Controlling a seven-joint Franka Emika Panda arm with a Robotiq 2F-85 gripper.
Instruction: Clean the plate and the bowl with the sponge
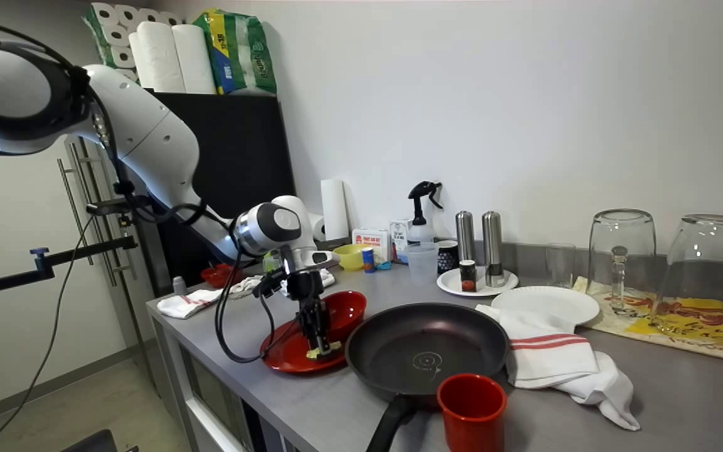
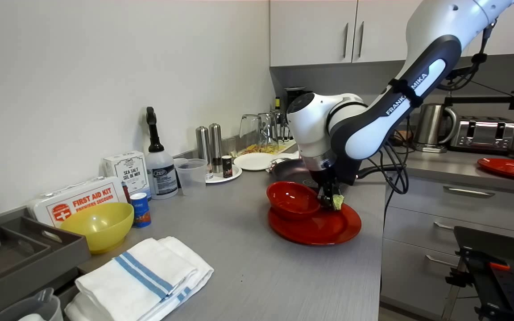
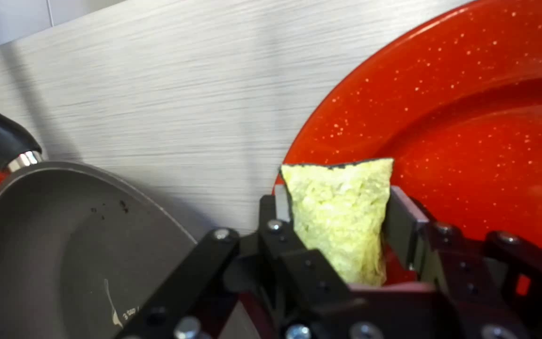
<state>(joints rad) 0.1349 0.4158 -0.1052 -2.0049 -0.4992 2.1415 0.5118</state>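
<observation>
My gripper (image 3: 343,205) is shut on the yellow-green sponge (image 3: 339,230), which sticks out past the fingertips. It points down over the glossy red plate (image 3: 468,160), near the rim on the frying pan's side. In both exterior views the sponge (image 2: 337,202) is low over the plate (image 2: 324,229); whether it touches the surface I cannot tell. Close beside the gripper (image 1: 321,351) is the red bowl (image 1: 346,314), tilted and overlapping the plate's back edge. The bowl (image 2: 292,198) shows its inside in an exterior view; the wrist view does not clearly show it.
A black frying pan (image 1: 424,351) lies close beside the plate, with a red mug (image 1: 471,411) by its handle. A white cloth (image 1: 550,351) touches the pan's far side. A yellow bowl (image 2: 101,225) and folded towels (image 2: 136,276) lie farther off. The counter's edge (image 2: 381,267) runs near the plate.
</observation>
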